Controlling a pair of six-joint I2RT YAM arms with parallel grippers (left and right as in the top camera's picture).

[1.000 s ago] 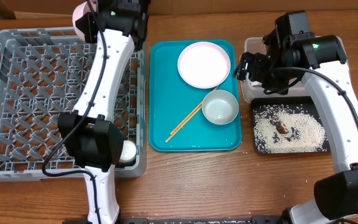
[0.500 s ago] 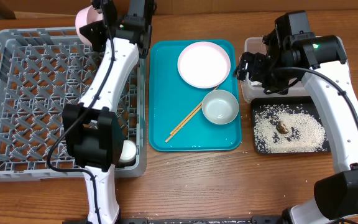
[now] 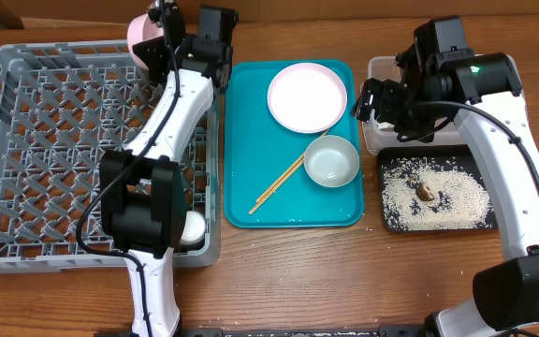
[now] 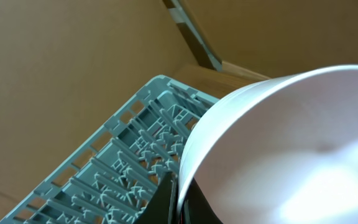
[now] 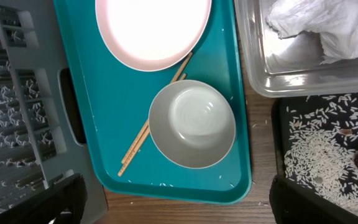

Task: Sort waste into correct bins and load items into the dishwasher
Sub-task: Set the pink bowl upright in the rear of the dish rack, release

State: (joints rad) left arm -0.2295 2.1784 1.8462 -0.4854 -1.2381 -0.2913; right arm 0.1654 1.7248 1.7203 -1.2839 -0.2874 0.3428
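Observation:
My left gripper (image 3: 164, 30) is shut on the rim of the small pink bowl (image 3: 144, 39), held tilted over the far right corner of the grey dishwasher rack (image 3: 26, 140). In the left wrist view the bowl (image 4: 291, 155) fills the right side, its rim pinched between my dark fingers (image 4: 165, 200), with the rack (image 4: 104, 174) below. My right gripper (image 3: 374, 99) hangs open above the clear tub (image 3: 382, 67), nothing between its fingers (image 5: 48, 202). White tissue (image 5: 316, 25) lies in the tub. The black tray (image 3: 383, 187) holds rice (image 3: 438, 197) and a brown scrap (image 3: 426, 191).
The teal tray (image 3: 241, 140) carries the pink plate (image 3: 307, 96), the grey-white bowl (image 3: 331, 160) and the chopsticks (image 3: 279, 184). A white cup (image 3: 192, 227) stands in the rack's near right corner. A few rice grains lie on the teal tray's near edge (image 5: 166, 184).
My left arm has swung the pink bowl a little to the right and lowered it. The right arm has not moved.

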